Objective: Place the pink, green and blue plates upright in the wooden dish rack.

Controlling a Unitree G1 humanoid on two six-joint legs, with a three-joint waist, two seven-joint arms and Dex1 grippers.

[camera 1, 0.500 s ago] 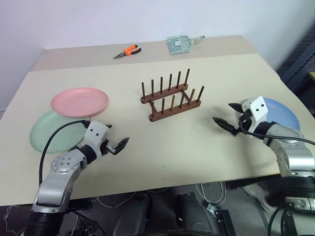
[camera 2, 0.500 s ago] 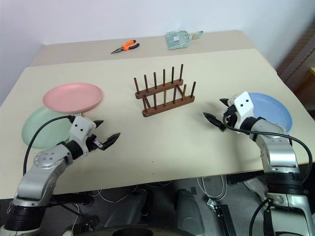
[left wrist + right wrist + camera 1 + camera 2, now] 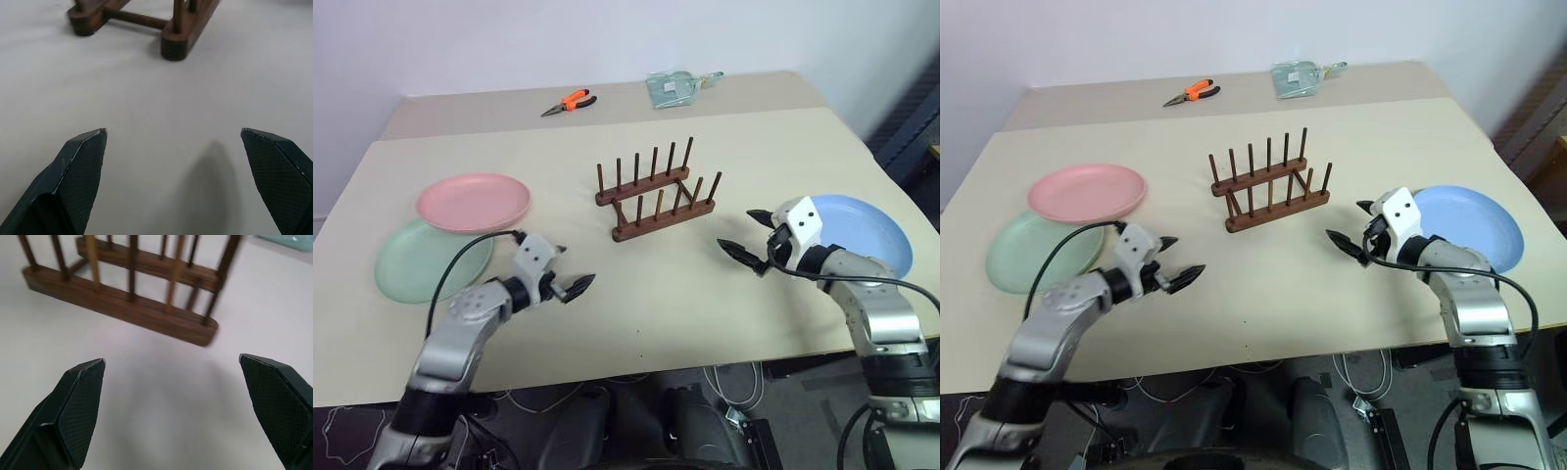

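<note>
The wooden dish rack (image 3: 654, 191) stands empty at the middle of the table. Off to its left, the pink plate (image 3: 473, 202) lies flat with its near rim overlapping the green plate (image 3: 421, 262). The blue plate (image 3: 867, 235) lies flat at the right edge. My left gripper (image 3: 573, 269) hovers open and empty over bare table, to the right of the green plate and in front of the rack's left end (image 3: 168, 29). Beside the blue plate, my right gripper (image 3: 739, 230) is open and empty, pointing at the rack (image 3: 127, 303).
Orange-handled pliers (image 3: 570, 101) and a clear plastic packet (image 3: 671, 88) lie on the far strip of the beige table (image 3: 636, 294). The table's front edge runs close under both arms. Cables hang below it.
Both arms have moved inward toward the rack: the left gripper to the right and away from the green plate, the right gripper to the left off the blue plate. Both stay open.
</note>
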